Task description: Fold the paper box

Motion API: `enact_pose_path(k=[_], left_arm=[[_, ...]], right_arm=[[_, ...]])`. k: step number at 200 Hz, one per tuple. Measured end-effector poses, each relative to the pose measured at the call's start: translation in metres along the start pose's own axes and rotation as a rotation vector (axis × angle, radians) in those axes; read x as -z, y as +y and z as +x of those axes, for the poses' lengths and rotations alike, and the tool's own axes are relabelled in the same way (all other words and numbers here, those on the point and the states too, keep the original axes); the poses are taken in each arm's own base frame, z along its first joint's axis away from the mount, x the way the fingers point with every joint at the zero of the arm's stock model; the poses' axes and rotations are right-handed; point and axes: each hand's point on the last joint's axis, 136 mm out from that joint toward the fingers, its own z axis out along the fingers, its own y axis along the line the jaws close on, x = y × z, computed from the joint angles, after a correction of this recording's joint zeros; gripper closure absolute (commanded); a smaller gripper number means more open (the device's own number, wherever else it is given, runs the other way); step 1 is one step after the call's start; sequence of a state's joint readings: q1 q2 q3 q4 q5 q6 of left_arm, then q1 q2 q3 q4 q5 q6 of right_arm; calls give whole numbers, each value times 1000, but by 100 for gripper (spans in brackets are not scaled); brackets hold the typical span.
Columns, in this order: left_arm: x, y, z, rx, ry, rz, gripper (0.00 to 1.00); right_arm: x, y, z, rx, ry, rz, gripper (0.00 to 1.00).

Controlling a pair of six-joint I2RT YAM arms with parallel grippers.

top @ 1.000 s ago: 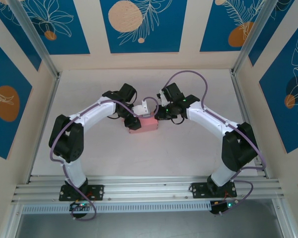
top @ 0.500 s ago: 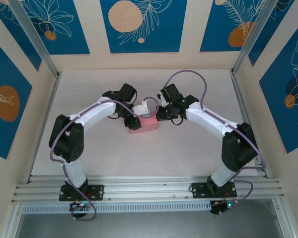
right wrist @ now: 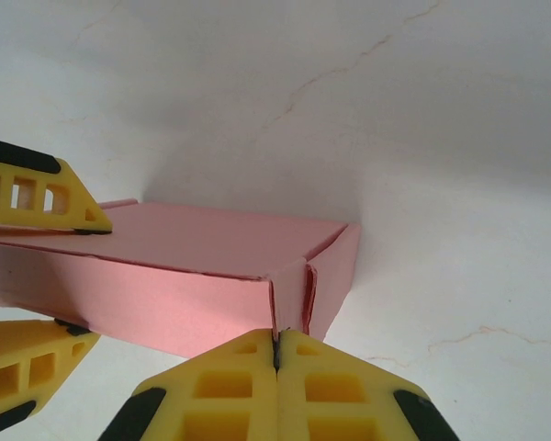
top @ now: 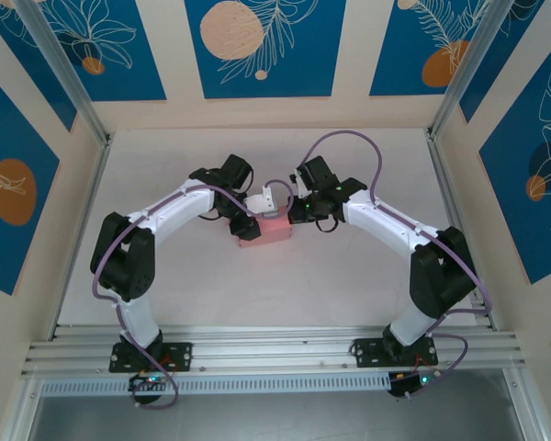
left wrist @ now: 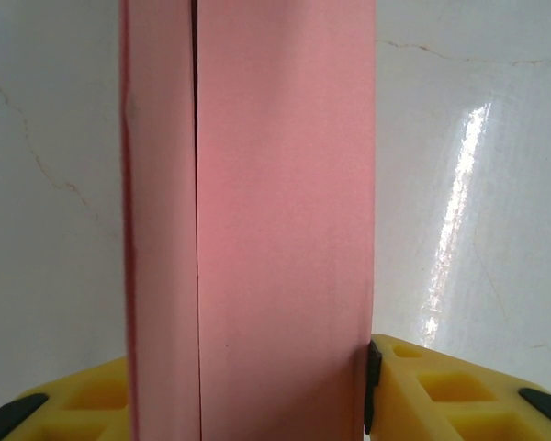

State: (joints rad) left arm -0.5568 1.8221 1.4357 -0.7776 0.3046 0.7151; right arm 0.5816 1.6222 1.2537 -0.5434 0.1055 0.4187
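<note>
The paper box (top: 266, 231) is pink. It lies on the white table (top: 349, 276) in the middle of the top picture, between the two arms. The left gripper (top: 245, 227) is at the left end of the box. In the left wrist picture its yellow fingers (left wrist: 441, 395) sit at the bottom, one on each side of the box. They are part way open and squeeze its sides. The right gripper (top: 294, 213) is at the right end of the box. In the right wrist picture it is pressed tight shut at the bottom middle, with its tips right at the box's near corner. I cannot tell if any paper is pinched there.
</note>
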Motion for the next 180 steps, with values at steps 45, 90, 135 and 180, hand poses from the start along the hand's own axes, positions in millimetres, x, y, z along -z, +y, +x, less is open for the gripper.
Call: enact_pose_path(k=[45,90,135,180], left_arm=[[0,3,0,1,8,-12,52],[0,5,0,3,12,-13,47],[0,5,-2,18,3,-19,15],[31,1,-12,32,-79,-91,1]], right_arm=[[-6,-2,2,2,-13,-5,100],[-8,-4,2,4,-19,4,100],[-8,-5,2,4,-21,12,100],[-8,-6,3,3,-17,18,100]])
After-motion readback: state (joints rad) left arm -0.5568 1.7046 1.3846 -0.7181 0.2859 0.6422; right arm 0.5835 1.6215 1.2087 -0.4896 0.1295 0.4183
